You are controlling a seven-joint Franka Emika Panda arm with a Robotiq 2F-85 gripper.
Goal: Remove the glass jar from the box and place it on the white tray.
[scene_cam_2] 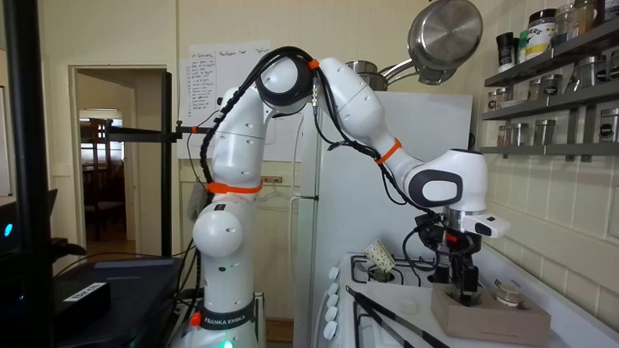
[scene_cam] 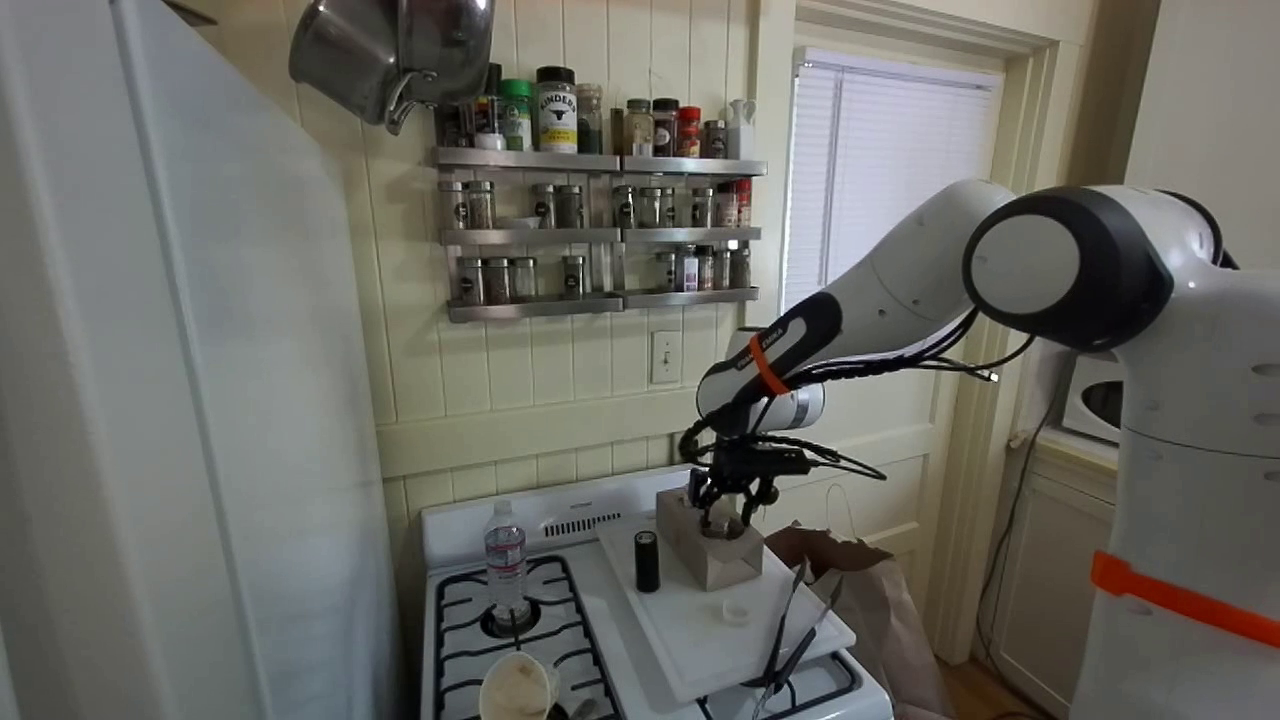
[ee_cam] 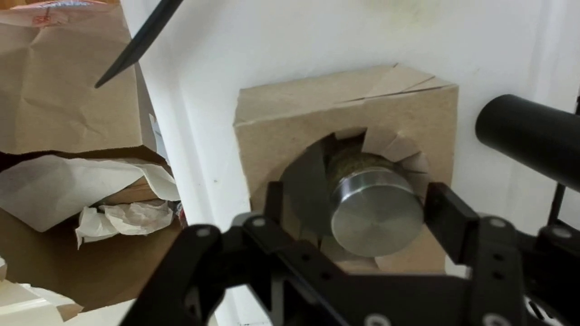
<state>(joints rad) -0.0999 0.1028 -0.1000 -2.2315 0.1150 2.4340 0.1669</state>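
- Fingers (ee_cam: 446,217) of the gripper (ee_cam: 355,201) stand wide apart in the wrist view, one on each side of the glass jar (ee_cam: 376,199). A clear gap separates the jar from the finger at the picture's left; whether the finger at the right touches it cannot be told. The jaws are only starting to close.
- Wrist view, around the jar: it sits inside the box (ee_cam: 317,122), sunk in a round opening edged with bent flaps, its metal lid (ee_cam: 378,226) facing the camera. The box stands on the white tray (ee_cam: 272,45), with a black cylinder (ee_cam: 525,131) just beside it. At the picture's left, an open paper bag (ee_cam: 68,99) holds crumpled paper (ee_cam: 131,217).
- In an exterior view, the gripper (scene_cam: 727,520) points down at the near end of the box (scene_cam: 725,567), where the fingers mostly hide the jar. The black cylinder (scene_cam: 647,561) is upright on the tray (scene_cam: 690,640); near it lies a small pale round piece (scene_cam: 735,612), too faint to name. Tongs (scene_cam: 785,627) slant at the tray's corner, and a water bottle (scene_cam: 505,560) stands on the stove (scene_cam: 612,625).
- In an exterior view, the gripper (scene_cam_2: 464,296) reaches down at one opening of the box (scene_cam_2: 498,321) and hides the jar there. A pale-topped jar (scene_cam_2: 508,292) stands in a further opening of the same box, apart from the fingers. A patterned cup (scene_cam_2: 379,255) stands tilted on the stove.
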